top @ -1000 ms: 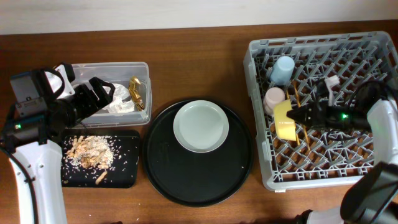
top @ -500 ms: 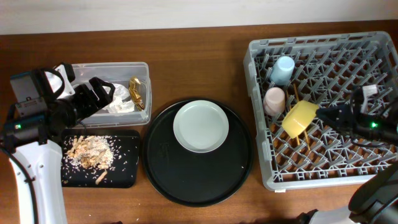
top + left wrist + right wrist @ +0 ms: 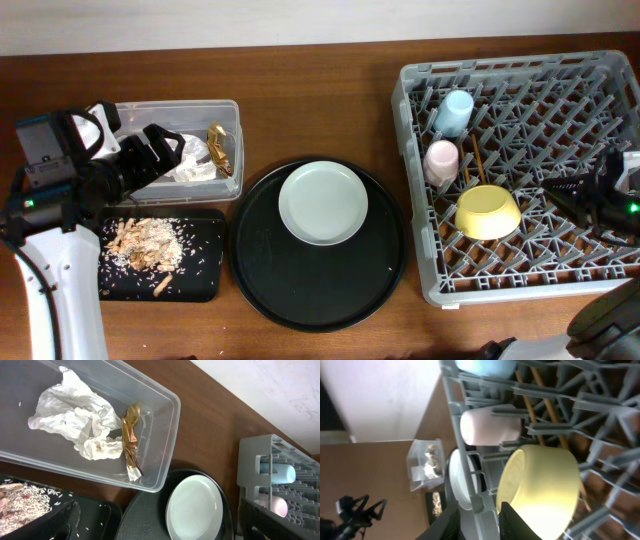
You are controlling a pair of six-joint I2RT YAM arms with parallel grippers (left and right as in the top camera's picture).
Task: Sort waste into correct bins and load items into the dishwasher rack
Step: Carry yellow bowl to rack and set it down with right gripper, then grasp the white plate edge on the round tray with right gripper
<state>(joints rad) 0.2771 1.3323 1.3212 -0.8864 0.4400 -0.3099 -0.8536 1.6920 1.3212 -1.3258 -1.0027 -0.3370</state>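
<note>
Pulled back rightward since the earlier frame, the right hand [image 3: 552, 188] sits apart from the yellow bowl [image 3: 488, 211], its fingers seemingly a little parted and empty. The bowl rests in the large grey pegged plastic rack [image 3: 412, 210] at frame right, just below the small pink cup [image 3: 441, 158]. The left hand [image 3: 165, 152], spread wide, hovers at the clear plastic tub [image 3: 180, 105], upper left.

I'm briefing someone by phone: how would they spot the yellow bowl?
Find the big grey dishwasher rack at the right of the table. The yellow bowl lies among its pegs, beside the pink cup. It alone is yellow, and wider than that cup.
</note>
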